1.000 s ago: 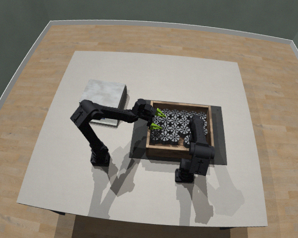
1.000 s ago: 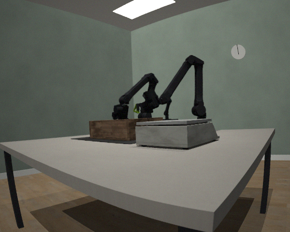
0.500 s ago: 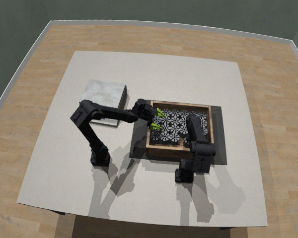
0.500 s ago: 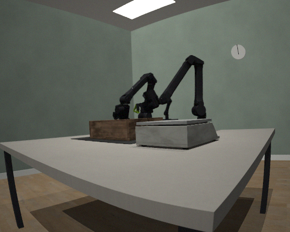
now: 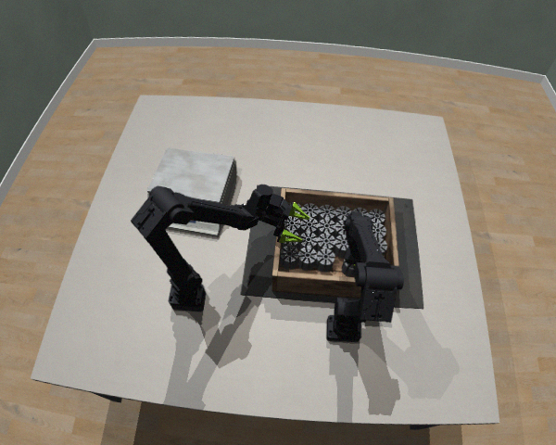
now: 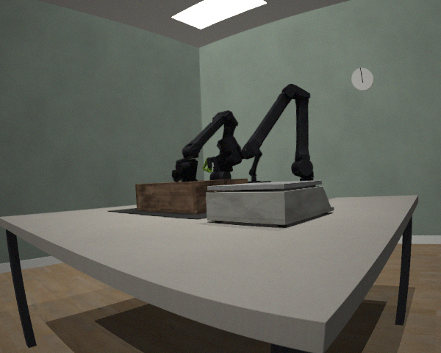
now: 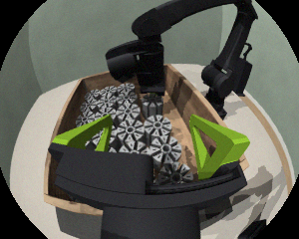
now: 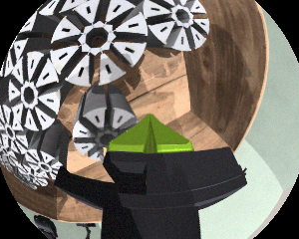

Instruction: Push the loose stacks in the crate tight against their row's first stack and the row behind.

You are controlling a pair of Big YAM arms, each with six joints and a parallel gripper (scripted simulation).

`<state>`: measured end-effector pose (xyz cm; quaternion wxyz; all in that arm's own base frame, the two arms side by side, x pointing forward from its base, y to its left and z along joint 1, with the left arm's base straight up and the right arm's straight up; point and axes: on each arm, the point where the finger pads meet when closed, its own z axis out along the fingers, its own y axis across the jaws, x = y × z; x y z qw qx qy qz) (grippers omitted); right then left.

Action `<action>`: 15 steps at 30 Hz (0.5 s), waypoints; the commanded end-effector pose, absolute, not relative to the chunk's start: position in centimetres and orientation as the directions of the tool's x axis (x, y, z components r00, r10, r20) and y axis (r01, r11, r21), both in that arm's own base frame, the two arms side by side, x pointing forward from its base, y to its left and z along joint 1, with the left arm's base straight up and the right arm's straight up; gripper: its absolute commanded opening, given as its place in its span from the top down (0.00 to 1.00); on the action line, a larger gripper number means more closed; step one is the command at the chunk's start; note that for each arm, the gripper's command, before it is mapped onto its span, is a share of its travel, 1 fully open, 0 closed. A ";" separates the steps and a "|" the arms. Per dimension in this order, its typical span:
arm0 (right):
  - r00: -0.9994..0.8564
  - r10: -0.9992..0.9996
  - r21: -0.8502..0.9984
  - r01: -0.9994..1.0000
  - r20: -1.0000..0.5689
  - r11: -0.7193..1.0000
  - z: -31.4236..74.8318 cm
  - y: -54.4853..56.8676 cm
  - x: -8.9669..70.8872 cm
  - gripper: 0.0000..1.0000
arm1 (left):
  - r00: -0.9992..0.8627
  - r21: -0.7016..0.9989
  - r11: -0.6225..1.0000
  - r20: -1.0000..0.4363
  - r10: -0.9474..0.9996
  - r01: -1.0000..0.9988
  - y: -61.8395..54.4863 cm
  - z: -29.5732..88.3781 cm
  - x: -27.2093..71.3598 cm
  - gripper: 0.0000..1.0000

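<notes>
The wooden crate [image 5: 311, 275] [image 6: 163, 195] [image 8: 229, 65] holds several rows of grey, slotted round stacks. In the row along its near wall, three stacks stand together at the left end, the end one [image 5: 288, 259] [image 7: 175, 174] in the corner. A lone stack [image 5: 349, 268] [image 7: 152, 106] [image 8: 97, 131] stands to their right, past a gap of bare crate floor. My right gripper [image 8: 149, 118] is shut and empty, low in the crate beside this lone stack; whether they touch is unclear. My left gripper [image 5: 305, 228] [image 7: 150, 119] is open and empty above the stacks at the crate's left end.
A pale grey box-shaped device [image 5: 196, 167] [image 6: 247, 207] stands left of the crate, partly under the left arm. A dark mat [image 5: 408, 248] lies under the crate. The right arm [image 5: 364, 244] reaches over the crate's near wall and hides the stacks beneath it in the top view.
</notes>
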<state>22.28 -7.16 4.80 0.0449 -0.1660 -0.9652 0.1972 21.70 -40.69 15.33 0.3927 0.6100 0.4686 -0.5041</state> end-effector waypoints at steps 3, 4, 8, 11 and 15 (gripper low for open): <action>-0.942 0.336 -0.380 0.315 -0.014 0.870 5.3 -7.3 22.8 1.00 | 0.059 0.017 -0.256 -0.986 0.158 0.966 -41.2 16.3 22.0 0.00; -0.942 0.335 -0.379 0.316 -0.016 0.870 5.5 -7.0 23.3 1.00 | 0.059 0.017 -0.256 -0.986 0.158 0.966 -41.2 16.3 22.0 0.00; -0.942 0.336 -0.381 0.316 -0.014 0.869 5.8 -6.2 24.1 1.00 | 0.059 0.017 -0.256 -0.986 0.158 0.966 -41.2 16.3 22.0 0.00; -0.942 0.337 -0.381 0.316 -0.015 0.869 5.8 -5.7 24.5 1.00 | 0.059 0.017 -0.256 -0.986 0.158 0.966 -41.2 16.3 22.0 0.00; -0.941 0.337 -0.381 0.317 -0.014 0.869 5.8 -5.1 24.7 1.00 | 0.059 0.017 -0.256 -0.986 0.158 0.966 -41.2 16.3 22.0 0.00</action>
